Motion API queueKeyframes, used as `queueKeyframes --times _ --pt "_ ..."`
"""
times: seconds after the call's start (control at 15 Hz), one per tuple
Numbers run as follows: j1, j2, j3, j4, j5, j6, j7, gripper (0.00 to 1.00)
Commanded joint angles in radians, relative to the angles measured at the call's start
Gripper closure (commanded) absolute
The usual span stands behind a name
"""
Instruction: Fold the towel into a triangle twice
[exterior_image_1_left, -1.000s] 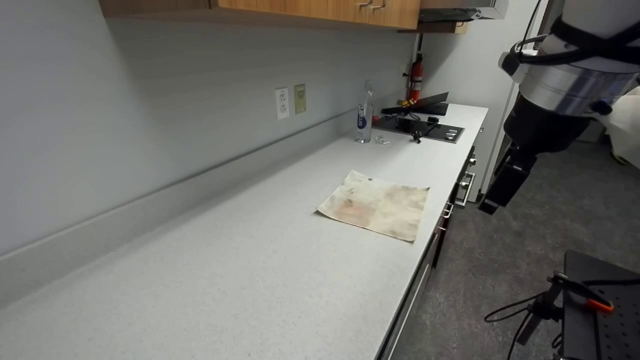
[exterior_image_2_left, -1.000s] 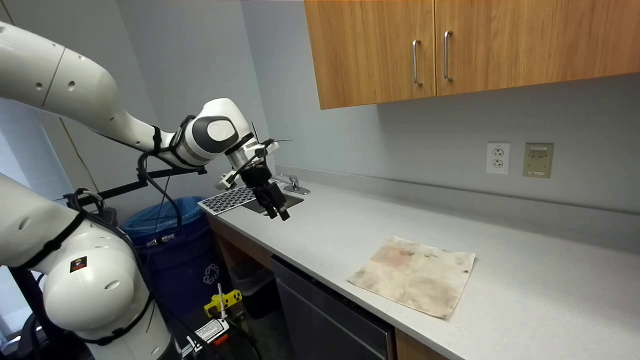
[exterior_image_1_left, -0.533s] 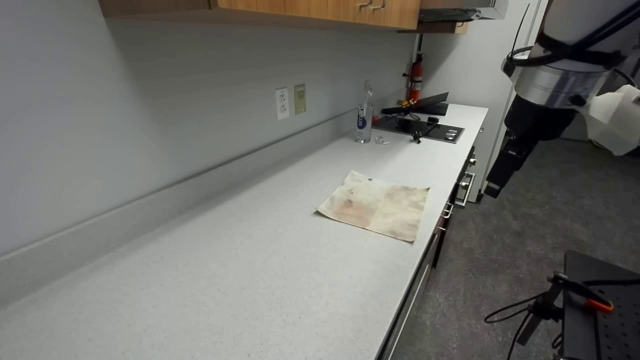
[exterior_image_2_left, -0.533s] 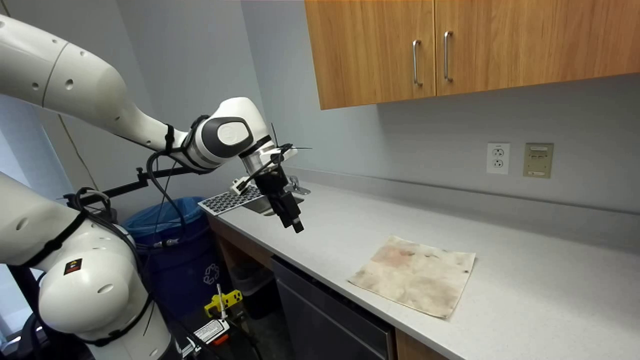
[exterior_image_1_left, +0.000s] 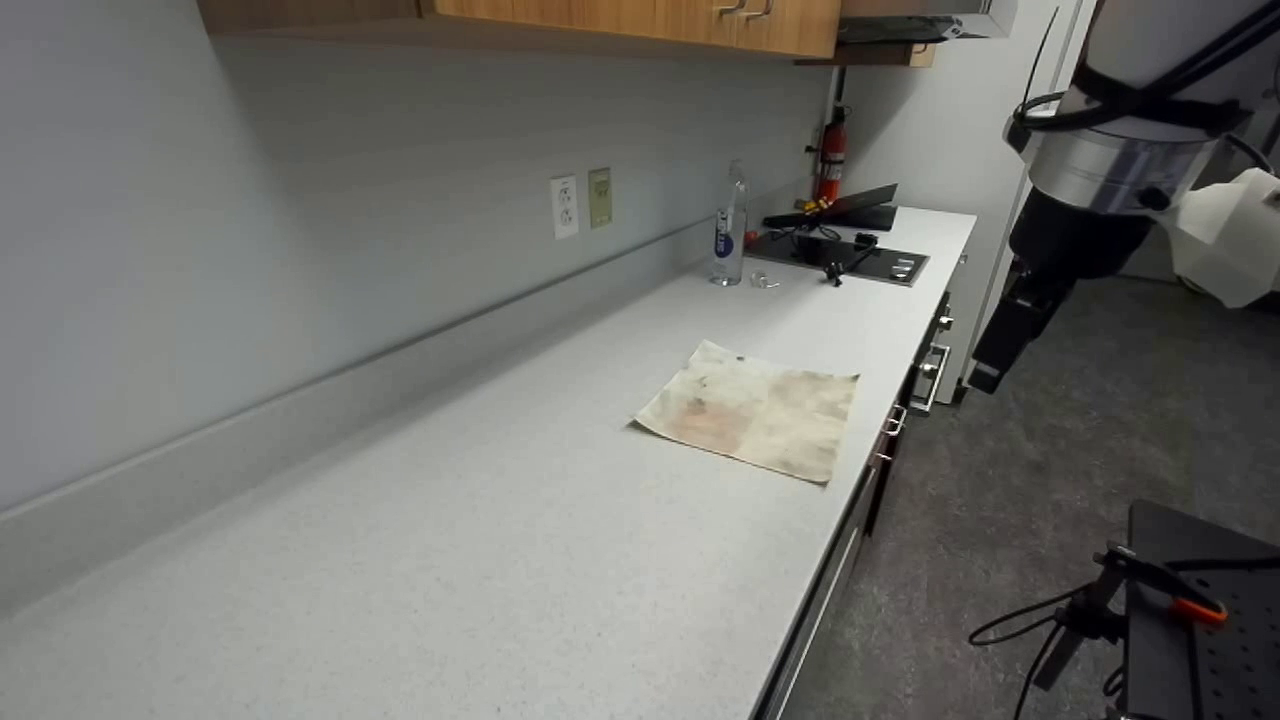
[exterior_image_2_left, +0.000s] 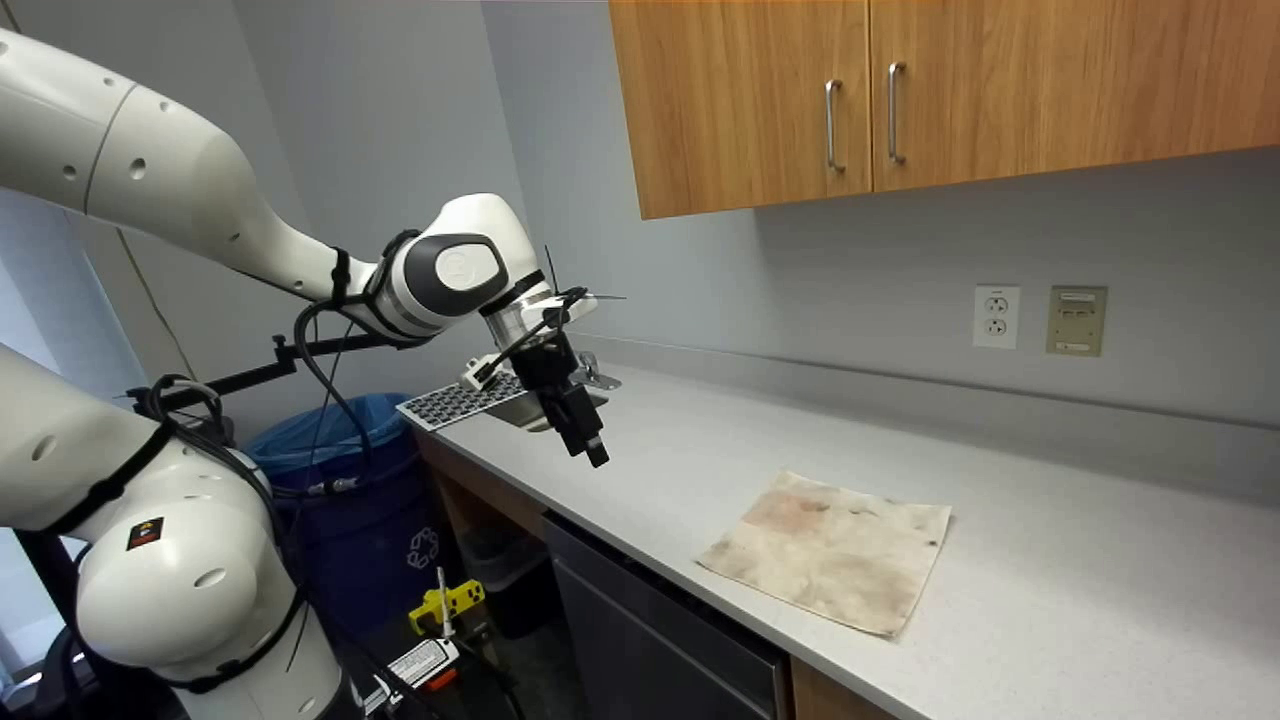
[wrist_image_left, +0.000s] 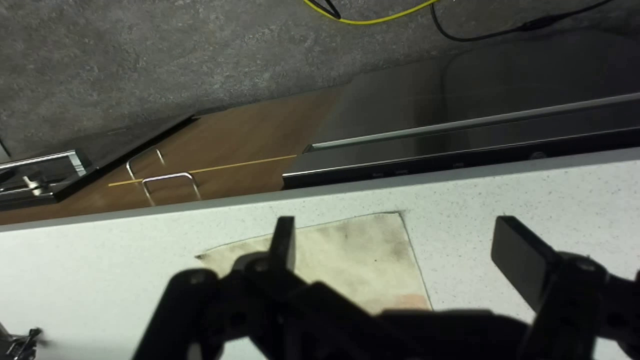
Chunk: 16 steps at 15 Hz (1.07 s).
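Both folds remain to be made. At the front edge of a pale counter (exterior_image_2_left: 1120, 600), a white arm (exterior_image_2_left: 160, 150) stands poised; on top, a stained towel (exterior_image_2_left: 835, 560) lies flat with all four corners spread, one side just back from that edge. No triangle shows, so the job looks to be at its very start: a first corner-to-corner fold is due, then a second to make a smaller triangle. The gripper (wrist_image_left: 395, 235) hangs at a tilt near the front edge, well apart from the towel, its fingers (wrist_image_left: 520, 262) spread wide and pinching nothing.

Behind, a gray wall (exterior_image_2_left: 850, 290) rises from the rear edge, and wood cabinets (exterior_image_2_left: 750, 100) hang above, likely high enough to spare a low fold. A blue bin (exterior_image_2_left: 395, 510) stands below one front corner. A cooktop (exterior_image_1_left: 800, 252) occupies the opposite end in an exterior view; a sink (exterior_image_2_left: 520, 411) is let in near the bin. Near the rear edge, just beside the cooktop, a bottle (exterior_image_1_left: 730, 230) stands upright; well apart from the towel, it appears unlikely to get in the way. An outlet (exterior_image_2_left: 997, 317) is set in the wall above the rear edge.
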Motion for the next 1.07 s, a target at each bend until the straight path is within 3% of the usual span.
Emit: queueKeyframes --times 0.0,0.27,0.53,0.87,0.93,1.0 --pt "-0.041 0.039 -0.022 0.009 -0.011 0.019 -0.004 0.0" --pt "-0.13 0.11 -0.093 0.038 -0.041 0.06 -0.015 0.0" --pt "-0.19 0.232 -0.151 0.09 -0.039 0.179 0.002 0.0" --pt "-0.219 0.398 -0.184 0.188 -0.033 0.306 0.054 0.0" --pt "-0.204 0.321 -0.188 0.128 -0.032 0.277 0.028 0.0" --pt "-0.202 0.351 -0.196 0.148 -0.032 0.289 0.033 0.0"
